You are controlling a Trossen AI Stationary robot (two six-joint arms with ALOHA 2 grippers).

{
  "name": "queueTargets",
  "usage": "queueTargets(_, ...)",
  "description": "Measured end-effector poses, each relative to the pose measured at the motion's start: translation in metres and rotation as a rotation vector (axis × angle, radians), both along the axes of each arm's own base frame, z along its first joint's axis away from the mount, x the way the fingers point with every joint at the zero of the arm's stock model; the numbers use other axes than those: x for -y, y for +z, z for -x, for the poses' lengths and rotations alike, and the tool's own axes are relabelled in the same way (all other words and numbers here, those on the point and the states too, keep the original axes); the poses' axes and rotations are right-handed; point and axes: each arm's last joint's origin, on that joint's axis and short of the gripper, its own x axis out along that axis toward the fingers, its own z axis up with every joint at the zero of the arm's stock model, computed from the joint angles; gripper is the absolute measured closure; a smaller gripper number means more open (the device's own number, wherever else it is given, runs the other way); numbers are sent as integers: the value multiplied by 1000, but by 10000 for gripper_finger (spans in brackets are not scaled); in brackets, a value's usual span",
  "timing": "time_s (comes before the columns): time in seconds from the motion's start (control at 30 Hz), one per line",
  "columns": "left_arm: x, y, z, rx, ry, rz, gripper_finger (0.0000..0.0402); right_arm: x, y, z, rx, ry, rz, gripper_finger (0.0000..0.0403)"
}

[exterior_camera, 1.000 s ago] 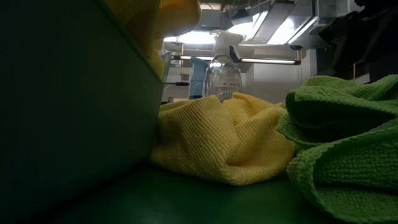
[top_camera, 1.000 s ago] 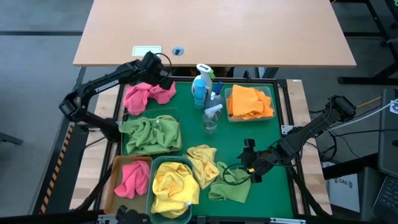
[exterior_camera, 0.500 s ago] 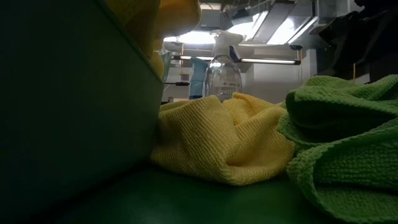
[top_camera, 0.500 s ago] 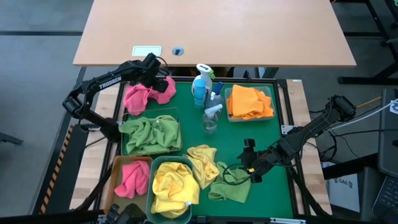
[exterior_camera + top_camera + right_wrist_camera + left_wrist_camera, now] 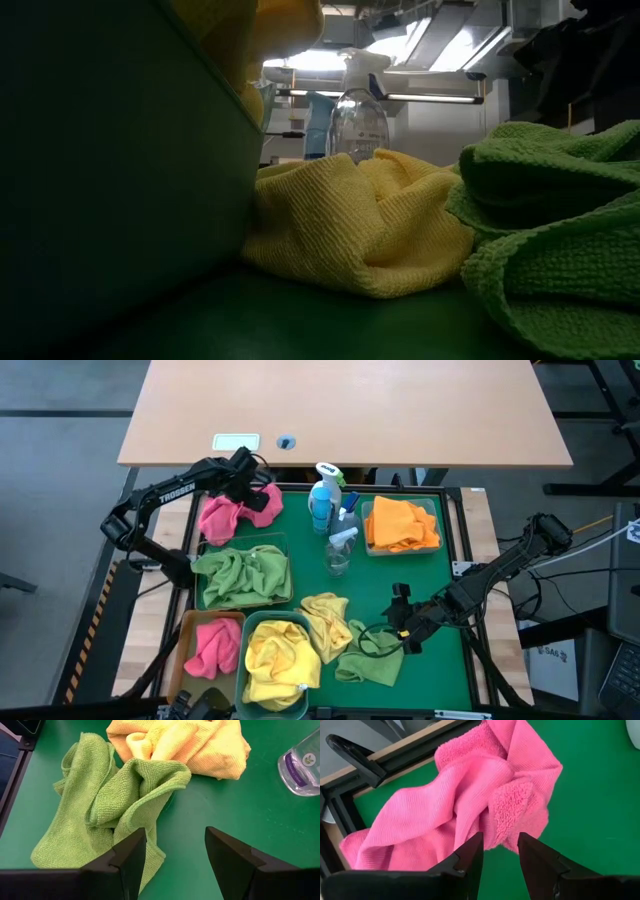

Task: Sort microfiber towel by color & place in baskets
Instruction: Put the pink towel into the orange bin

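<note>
A loose pink towel (image 5: 232,512) (image 5: 465,795) lies at the green tray's far left corner. My left gripper (image 5: 260,490) (image 5: 499,845) hovers open just above its right-hand fold, pointing steeply down. A loose green towel (image 5: 370,660) (image 5: 110,795) and a yellow towel (image 5: 328,622) (image 5: 185,742) lie near the front. My right gripper (image 5: 398,618) (image 5: 175,845) hangs open over bare mat beside the green towel. The amber basket (image 5: 186,635) holds pink, the teal basket (image 5: 262,618) yellow, the mesh basket green and the clear basket orange.
A blue spray bottle (image 5: 322,500) and a clear one (image 5: 340,548) (image 5: 358,115) stand mid-tray, between the baskets. The tray's black frame (image 5: 462,570) runs round the mat. A wooden table (image 5: 340,410) lies beyond. The low view shows the teal wall (image 5: 100,180) with the yellow and green towels.
My left gripper has sunk a little toward the pink towel and tipped more steeply downward, and is still moving. The pink towel has stayed where it was. My right arm has not moved.
</note>
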Motion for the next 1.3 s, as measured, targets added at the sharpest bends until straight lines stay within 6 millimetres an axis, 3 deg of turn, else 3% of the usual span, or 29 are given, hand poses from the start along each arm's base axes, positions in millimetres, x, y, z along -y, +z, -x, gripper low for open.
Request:
queueTargets(0.6,2,-2,1,-77,-249,1,284,0,0,0,0,0,0,198)
queueTargets(1.07,-21,-50,-16,-214,-269,62,284,0,0,0,0,0,0,198)
queueTargets(1.3,-22,-55,-19,-220,-372,69,305,0,0,0,0,0,0,198)
